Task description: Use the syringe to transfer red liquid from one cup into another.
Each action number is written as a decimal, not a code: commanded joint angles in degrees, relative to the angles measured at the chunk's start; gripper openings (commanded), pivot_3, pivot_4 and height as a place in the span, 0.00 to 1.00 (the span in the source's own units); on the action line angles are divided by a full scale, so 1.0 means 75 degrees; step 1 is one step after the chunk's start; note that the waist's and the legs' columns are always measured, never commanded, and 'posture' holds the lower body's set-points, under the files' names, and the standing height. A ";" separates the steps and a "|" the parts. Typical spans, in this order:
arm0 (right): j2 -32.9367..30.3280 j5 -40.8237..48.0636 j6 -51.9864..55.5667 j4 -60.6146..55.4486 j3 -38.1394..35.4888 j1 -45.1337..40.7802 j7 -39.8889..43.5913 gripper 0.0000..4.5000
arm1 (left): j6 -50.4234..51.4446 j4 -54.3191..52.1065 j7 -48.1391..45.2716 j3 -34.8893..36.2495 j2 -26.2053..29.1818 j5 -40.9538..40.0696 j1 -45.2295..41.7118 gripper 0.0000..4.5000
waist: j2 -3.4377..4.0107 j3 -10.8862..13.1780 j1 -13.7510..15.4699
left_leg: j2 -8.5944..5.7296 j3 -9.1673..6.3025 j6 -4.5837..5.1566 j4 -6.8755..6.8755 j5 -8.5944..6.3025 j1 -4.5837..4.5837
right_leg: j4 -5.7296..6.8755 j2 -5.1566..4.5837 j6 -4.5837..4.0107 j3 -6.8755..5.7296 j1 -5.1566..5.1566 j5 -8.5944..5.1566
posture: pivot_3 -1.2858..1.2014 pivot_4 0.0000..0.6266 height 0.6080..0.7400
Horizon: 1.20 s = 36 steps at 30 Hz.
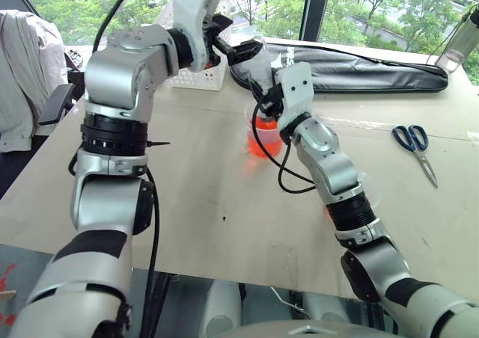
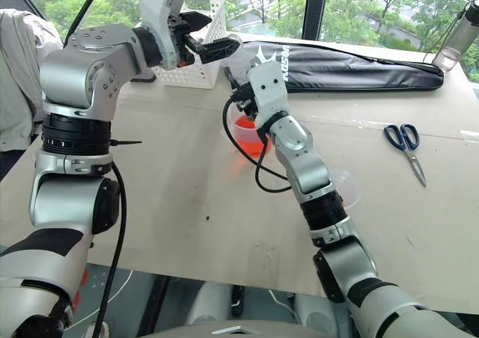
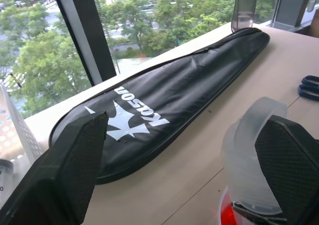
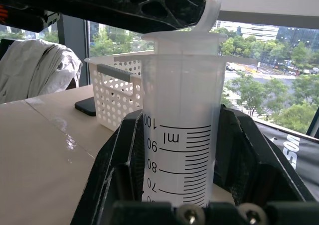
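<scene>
My right gripper (image 1: 268,103) is shut on the syringe (image 4: 182,110) and holds it upright, printed marks facing the wrist camera. The syringe's lower end reaches into the larger clear cup (image 1: 263,141), which holds red liquid (image 2: 247,145). My left gripper (image 1: 236,39) is open and level at the top of the syringe. Its fingers stand wide apart on either side of the whitish plunger top (image 3: 251,135), which sits close to one finger. The smaller clear cup (image 2: 346,186) stands on the table (image 1: 209,203) beside my right forearm, partly hidden by it.
A white perforated basket (image 1: 200,73) and a long black bag (image 1: 352,72) lie at the back. Blue-handled scissors (image 1: 415,147) lie at the right. A clear bottle (image 1: 458,45) stands at the far right corner. A chair with grey cloth (image 1: 22,76) is at the left.
</scene>
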 commanded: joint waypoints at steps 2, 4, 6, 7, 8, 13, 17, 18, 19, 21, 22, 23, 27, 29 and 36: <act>0.0179 -0.0064 -0.0098 -0.0356 -0.0036 -0.0050 -0.0036 0.35 | -0.0071 -0.0407 0.0205 0.0131 -0.0047 0.0176 0.0042 0.55 | 0.0000 0.0000 -0.0001 | 0.0000 0.0001 0.0000 0.0000 0.0000 0.0000 | 0.0000 0.0000 0.0000 0.0001 0.0000 0.0000 | 0.52 0.24 0.88; 0.0275 -0.0082 -0.0071 -0.0384 -0.0016 -0.0018 -0.0077 0.35 | -0.0068 -0.0532 0.0162 0.0112 -0.0109 0.0146 0.0119 0.35 | 0.0000 0.0000 0.0000 | 0.0000 0.0000 0.0000 0.0001 0.0000 0.0000 | 0.0001 0.0000 0.0000 0.0000 0.0000 0.0000 | 0.52 0.24 0.88; 0.0359 -0.0088 -0.0030 -0.0399 -0.0010 0.0014 -0.0094 0.35 | -0.0149 -0.0622 0.0113 0.0095 -0.0149 0.0140 0.0182 0.18 | 0.0000 0.0000 -0.0006 | 0.0000 0.0000 -0.0001 0.0001 0.0001 0.0000 | 0.0002 0.0000 0.0000 0.0000 0.0000 0.0000 | 0.52 0.24 0.88; 0.0401 -0.0085 -0.0003 -0.0408 -0.0016 0.0039 -0.0094 0.35 | -0.0159 -0.0641 0.0125 0.0108 -0.0163 0.0141 0.0193 0.08 | 0.0000 0.0000 -0.0011 | 0.0000 0.0001 -0.0001 0.0001 0.0001 0.0001 | 0.0002 0.0000 0.0000 0.0001 0.0000 0.0000 | 0.52 0.24 0.88; 0.0434 -0.0086 0.0021 -0.0416 -0.0017 0.0065 -0.0092 0.35 | -0.0171 -0.0653 0.0135 0.0118 -0.0177 0.0148 0.0201 0.00 | 0.0000 0.0000 -0.0017 | 0.0000 0.0000 -0.0001 0.0001 0.0001 0.0001 | 0.0003 0.0000 0.0000 0.0001 0.0000 0.0000 | 0.52 0.24 0.88; 0.0493 -0.0174 0.0172 -0.0457 0.0059 0.0236 -0.0054 0.35 | -0.0415 -0.0551 0.0088 0.0161 -0.0192 0.0215 0.0088 0.00 | 0.0000 0.0000 -0.0007 | 0.0000 -0.0001 -0.0001 0.0004 0.0001 0.0001 | 0.0004 0.0000 0.0000 0.0000 0.0000 0.0000 | 0.52 0.24 0.88; 0.0503 -0.0198 0.0253 -0.0486 0.0066 0.0294 -0.0032 0.35 | -0.0561 -0.0454 0.0051 0.0161 -0.0179 0.0249 -0.0002 0.00 | 0.0000 0.0000 -0.0003 | 0.0000 -0.0001 -0.0001 0.0008 0.0001 0.0001 | 0.0005 0.0000 0.0000 0.0000 0.0001 0.0000 | 0.52 0.24 0.88; 0.0503 -0.0202 0.0270 -0.0490 0.0067 0.0295 -0.0025 0.35 | -0.0600 -0.0424 0.0037 0.0165 -0.0176 0.0251 -0.0027 0.00 | 0.0000 0.0000 -0.0004 | 0.0000 -0.0001 -0.0001 0.0008 0.0001 0.0001 | 0.0006 0.0000 0.0000 0.0000 0.0001 0.0000 | 0.52 0.24 0.88; 0.0498 -0.0210 0.0291 -0.0496 0.0070 0.0294 -0.0020 0.35 | -0.0631 -0.0389 0.0025 0.0170 -0.0172 0.0252 -0.0058 0.00 | 0.0000 0.0000 -0.0005 | 0.0000 -0.0001 -0.0001 0.0009 0.0001 0.0001 | 0.0008 0.0000 0.0000 0.0000 0.0001 0.0000 | 0.52 0.24 0.88; 0.0493 -0.0219 0.0332 -0.0511 0.0073 0.0295 -0.0015 0.35 | -0.0700 -0.0328 0.0002 0.0177 -0.0163 0.0262 -0.0110 0.00 | 0.0000 0.0000 -0.0006 | 0.0000 -0.0001 -0.0001 0.0010 0.0001 0.0001 | 0.0008 0.0000 0.0000 0.0000 0.0001 0.0001 | 0.52 0.24 0.88; 0.0492 -0.0222 0.0342 -0.0516 0.0074 0.0296 -0.0013 0.35 | -0.0721 -0.0305 -0.0007 0.0181 -0.0159 0.0263 -0.0133 0.00 | 0.0000 0.0000 -0.0005 | 0.0000 -0.0001 -0.0001 0.0010 0.0000 0.0001 | 0.0008 0.0000 0.0000 0.0000 0.0001 0.0001 | 0.52 0.24 0.88; 0.0491 -0.0224 0.0357 -0.0523 0.0077 0.0298 -0.0010 0.35 | -0.0756 -0.0284 -0.0020 0.0182 -0.0153 0.0270 -0.0153 0.00 | 0.0000 0.0000 -0.0006 | 0.0000 -0.0001 -0.0001 0.0010 0.0001 0.0001 | 0.0007 0.0000 0.0000 0.0000 0.0001 0.0000 | 0.52 0.24 0.88; 0.0494 -0.0231 0.0406 -0.0519 0.0077 0.0282 0.0003 0.35 | -0.0885 -0.0134 -0.0061 0.0194 -0.0135 0.0300 -0.0258 0.00 | 0.0000 0.0000 -0.0006 | 0.0000 -0.0001 -0.0001 0.0010 0.0000 0.0001 | 0.0007 0.0000 0.0000 0.0000 0.0001 0.0000 | 0.52 0.24 0.88; 0.0495 -0.0236 0.0431 -0.0532 0.0082 0.0292 0.0009 0.35 | -0.0948 -0.0050 -0.0069 0.0207 -0.0129 0.0313 -0.0324 0.00 | 0.0000 0.0000 -0.0006 | 0.0000 -0.0001 -0.0001 0.0010 0.0000 0.0001 | 0.0008 0.0000 0.0000 0.0000 0.0001 0.0000 | 0.52 0.24 0.88; 0.0494 -0.0247 0.0499 -0.0549 0.0087 0.0319 0.0032 0.35 | -0.1083 0.0122 -0.0101 0.0203 -0.0155 0.0342 -0.0433 0.00 | 0.0000 0.0000 -0.0006 | 0.0000 -0.0001 -0.0001 0.0011 0.0000 0.0001 | 0.0008 0.0000 0.0000 0.0000 0.0002 0.0001 | 0.52 0.24 0.88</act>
